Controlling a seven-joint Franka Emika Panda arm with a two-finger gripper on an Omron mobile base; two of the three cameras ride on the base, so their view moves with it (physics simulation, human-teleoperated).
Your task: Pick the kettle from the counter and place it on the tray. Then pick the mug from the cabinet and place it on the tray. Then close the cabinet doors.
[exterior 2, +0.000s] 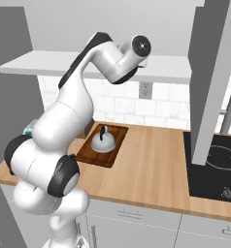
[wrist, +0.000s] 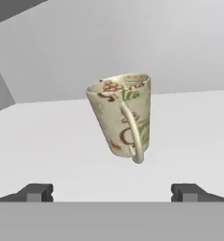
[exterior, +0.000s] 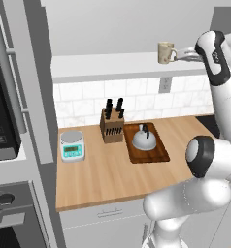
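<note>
Spreading wide and holding nothing, the gripper faces the cream mug, which stands upright on the cabinet shelf just beyond its fingertips; below, the kettle sits on the tray.

**Kitchen surroundings**

White marble-look tile backsplash runs behind the worktop, with a grey wall outlet set in it; plain pale grey wall above; a tall grey oven column stands at the left; a black cooktop lies at the right; white drawers sit below; lighting is even and soft.
</note>
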